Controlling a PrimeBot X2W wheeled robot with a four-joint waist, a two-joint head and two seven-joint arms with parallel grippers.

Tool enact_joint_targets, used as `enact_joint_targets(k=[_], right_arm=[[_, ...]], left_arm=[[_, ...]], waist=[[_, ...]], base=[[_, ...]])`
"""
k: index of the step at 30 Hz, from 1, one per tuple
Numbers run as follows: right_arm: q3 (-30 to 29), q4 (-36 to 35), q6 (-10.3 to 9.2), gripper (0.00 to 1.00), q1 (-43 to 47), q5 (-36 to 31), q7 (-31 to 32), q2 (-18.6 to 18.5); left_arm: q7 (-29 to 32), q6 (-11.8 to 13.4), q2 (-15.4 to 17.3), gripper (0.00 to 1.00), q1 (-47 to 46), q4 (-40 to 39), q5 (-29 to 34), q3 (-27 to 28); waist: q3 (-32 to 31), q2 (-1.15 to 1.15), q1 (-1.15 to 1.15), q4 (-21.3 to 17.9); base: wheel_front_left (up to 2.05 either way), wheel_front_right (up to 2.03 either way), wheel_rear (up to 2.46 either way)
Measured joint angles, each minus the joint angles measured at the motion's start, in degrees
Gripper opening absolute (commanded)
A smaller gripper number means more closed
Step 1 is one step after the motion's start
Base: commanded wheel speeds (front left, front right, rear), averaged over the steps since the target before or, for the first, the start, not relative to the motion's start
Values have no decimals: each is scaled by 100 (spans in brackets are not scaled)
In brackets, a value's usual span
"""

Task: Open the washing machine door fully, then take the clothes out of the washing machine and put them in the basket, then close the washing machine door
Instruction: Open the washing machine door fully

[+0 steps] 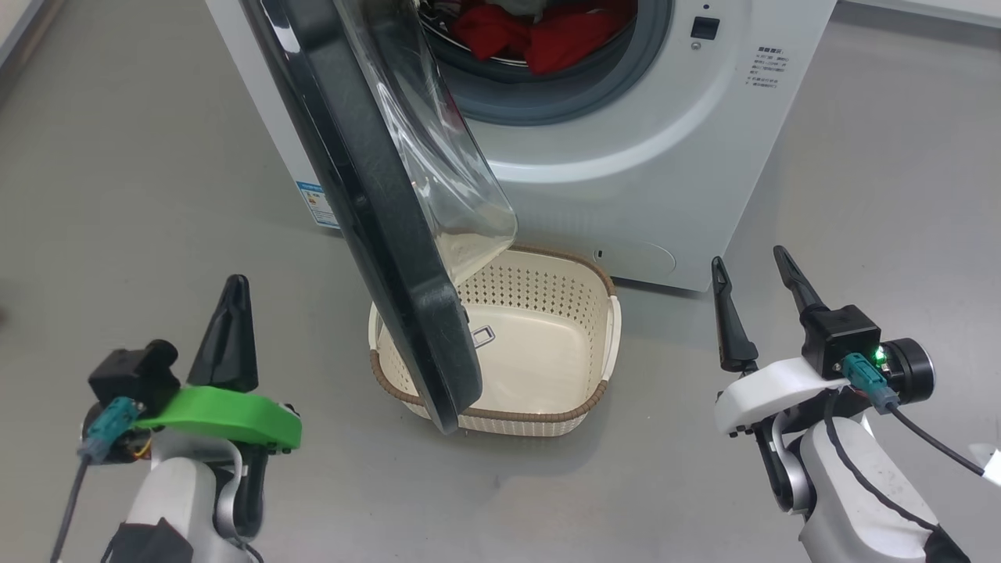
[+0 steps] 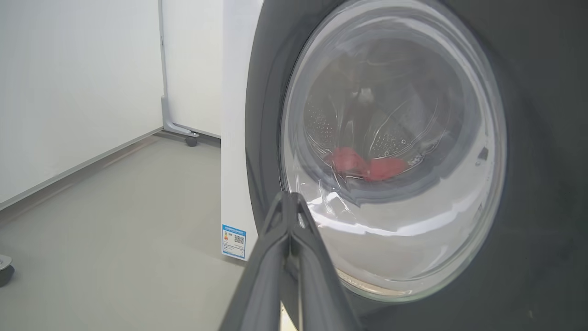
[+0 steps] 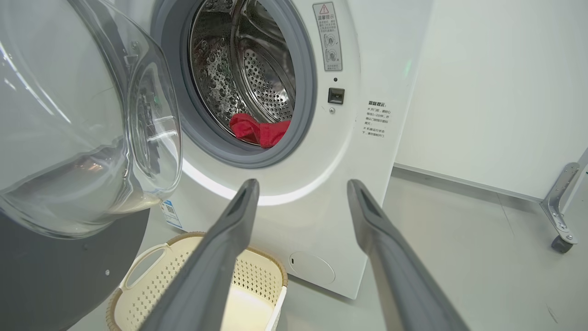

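The washing machine door (image 1: 367, 203) stands partly open, its black rim and clear glass bowl swung out over the basket (image 1: 539, 289). Red clothes (image 1: 532, 35) lie in the drum of the white washing machine (image 1: 672, 164); they also show through the door glass (image 2: 367, 168) and past the grey gasket (image 3: 259, 131). The cream basket sits on the floor in front of the machine, with nothing in it. My left gripper (image 1: 235, 285) is shut and holds nothing, left of the door's outer face. My right gripper (image 1: 751, 270) is open, right of the basket.
Grey floor (image 1: 156, 195) spreads left and right of the machine. White wall panels (image 2: 69, 92) stand behind, with caster feet (image 3: 562, 241) at their base. The door overhangs the left part of the basket (image 3: 257, 276).
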Motion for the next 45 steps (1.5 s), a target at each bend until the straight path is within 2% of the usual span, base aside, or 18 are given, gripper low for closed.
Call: enact_joint_targets(k=[7,11,12,18,23,29,34,39,45], right_arm=[[-48,1,0,100,9,-74,0,27],[-71,2,0,100,15,-99,0,53],[-80,2,0,100,18,-127,0,79],[-97,1,0,100,71,-172,0,146],[-126,2,0,100,93,-181,0,154],[-152,11,1,100,95,-196,0,164],[-176,18,3,100,97,-224,0,174],[-209,26,5,100,98,-234,0,179],[-242,41,7,100,99,-258,0,183]], left_arm=[[-1,0,4,0,-223,-959,-99,381],[-21,0,4,0,-610,-1771,-140,292],[-32,0,4,0,-738,-2150,-167,183],[-34,0,7,0,-1031,-3240,-281,-376],[-36,0,15,0,-1195,-3971,-411,-1234],[-51,0,40,0,-1138,-4138,-511,-2673],[-49,0,130,0,-782,-3823,-511,-3666],[-49,0,383,0,-510,-3502,-514,-4172],[-48,0,502,0,-268,-3031,-546,-4210]], waist=[[-2,0,0,-8],[6,0,0,-15],[10,0,0,-19],[16,0,0,-39],[19,0,0,-58],[15,0,0,-73],[15,0,0,-72],[17,0,0,-59],[20,0,0,-36]], base=[[0,0,0],[0,0,0],[0,0,0],[0,0,0],[0,0,0],[0,0,0],[0,0,0],[0,0,0],[0,0,0]])
